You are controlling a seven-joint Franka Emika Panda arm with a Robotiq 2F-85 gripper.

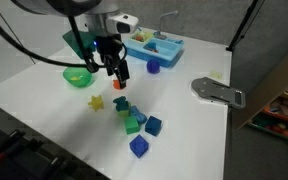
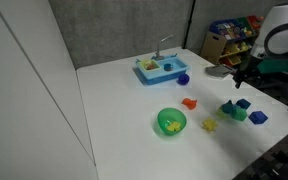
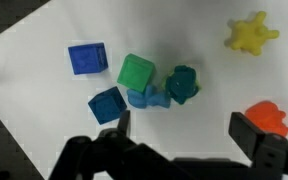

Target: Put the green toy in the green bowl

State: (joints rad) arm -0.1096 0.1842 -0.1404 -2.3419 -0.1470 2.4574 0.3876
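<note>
The green toy (image 3: 183, 84) is a small dark teal figure lying on a yellow-green piece, near a bright green cube (image 3: 136, 71) and a light blue piece (image 3: 147, 98). In an exterior view it (image 1: 121, 104) lies below my gripper. My gripper (image 3: 184, 128) is open and empty, hovering above the table well above the toy; it also shows in an exterior view (image 1: 114, 68). The green bowl (image 1: 79, 75) stands apart from the block cluster, with something small inside (image 2: 171, 122).
Two blue cubes (image 3: 87, 58) (image 3: 106, 104) lie beside the cluster. A yellow toy (image 3: 252, 33) and an orange toy (image 3: 268, 117) lie nearby. A blue sink tray (image 1: 154, 47) stands at the back, a grey flat object (image 1: 216, 90) at the table edge.
</note>
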